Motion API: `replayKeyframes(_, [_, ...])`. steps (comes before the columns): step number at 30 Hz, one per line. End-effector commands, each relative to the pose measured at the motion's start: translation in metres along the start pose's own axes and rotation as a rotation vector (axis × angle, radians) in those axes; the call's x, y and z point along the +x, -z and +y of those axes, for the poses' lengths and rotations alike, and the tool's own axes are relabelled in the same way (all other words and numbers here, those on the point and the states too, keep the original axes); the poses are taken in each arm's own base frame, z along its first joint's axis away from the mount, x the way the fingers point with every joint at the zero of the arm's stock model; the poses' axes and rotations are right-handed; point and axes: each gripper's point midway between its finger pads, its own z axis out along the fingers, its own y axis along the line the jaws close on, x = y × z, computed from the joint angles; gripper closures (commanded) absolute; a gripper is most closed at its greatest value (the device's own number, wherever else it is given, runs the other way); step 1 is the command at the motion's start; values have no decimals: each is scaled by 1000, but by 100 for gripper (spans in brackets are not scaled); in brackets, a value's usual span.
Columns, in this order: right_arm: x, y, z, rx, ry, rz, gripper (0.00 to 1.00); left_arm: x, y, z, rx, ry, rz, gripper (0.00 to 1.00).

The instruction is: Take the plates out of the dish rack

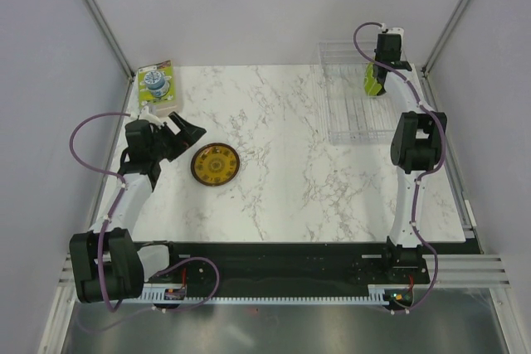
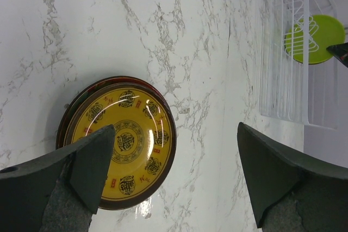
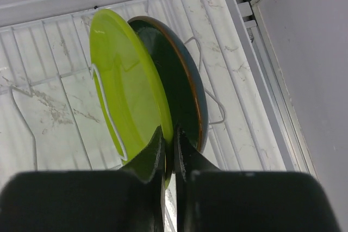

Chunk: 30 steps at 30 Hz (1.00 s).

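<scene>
My right gripper (image 3: 174,137) is shut on the upper rim of the lime green plate (image 3: 122,91), which stands upright in the clear dish rack (image 3: 32,123). The dark teal-blue plate (image 3: 187,93) stands right behind it. In the top view the green plate (image 1: 372,80) is at the far end of the rack (image 1: 353,118), under my right gripper (image 1: 379,70). The yellow-gold plate with the dark pattern (image 1: 215,164) lies flat at the table's left, on a red rim (image 2: 69,111). My left gripper (image 2: 176,150) is open and empty, just above and beside it (image 2: 125,139).
A flat rectangular box with a round blue-white thing on it lies at the far left corner. The rack (image 2: 283,80) stands along the right edge by the frame post. Grey walls close in the table on three sides.
</scene>
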Motion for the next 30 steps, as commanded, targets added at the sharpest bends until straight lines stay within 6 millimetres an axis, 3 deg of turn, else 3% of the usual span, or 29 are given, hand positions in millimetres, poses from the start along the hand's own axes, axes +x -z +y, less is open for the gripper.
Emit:
replayKeyframes(1, [-23,-1,3,-96,-52,-53,97,-18,3,-22,80,-73,-38,0])
replayKeyframes(6, [-42,15,-1,-105,-61,-101,99,-18,4,-23,83,-77,-41,0])
replayKeyframes(9, [-62,36,-22,22,-2,-157,100,-17,5,-23,81,-76,-42,0])
replayKeyframes(13, [-106,96,-19,207,108,-319,100,-16,4,-22,77,-83,-35,1])
replayKeyframes(14, [-96,98,-22,251,135,-313,100,-15,4,-21,72,-90,-28,1])
replayKeyframes(16, [-114,124,-37,353,124,-382,100,-16,3,-21,67,-98,-19,1])
replayKeyframes(17, [-107,128,-32,352,149,-376,100,-15,3,-21,67,-103,-14,0])
replayKeyframes(19, [-121,155,-42,372,103,-437,100,-16,4,-26,82,-110,-15,0])
replayKeyframes(20, [-112,158,-40,365,111,-430,100,-16,4,-27,85,-111,-14,0])
replayKeyframes(22, [-121,183,-49,352,58,-457,100,-16,7,-31,97,-117,-17,0])
replayKeyframes(24, [-114,195,-46,302,53,-432,100,-14,8,-34,106,-118,-15,0])
replayKeyframes(25, [-123,212,-43,223,-13,-466,100,-12,9,-36,118,-117,-6,0])
replayKeyframes(27, [-109,221,-29,106,-14,-423,100,-10,8,-43,152,-116,5,0])
replayKeyframes(28, [-109,238,-13,-23,-63,-438,100,-7,9,-48,184,-116,18,0])
replayKeyframes(30, [-94,252,6,-160,-64,-396,100,-3,10,-56,236,-101,31,0])
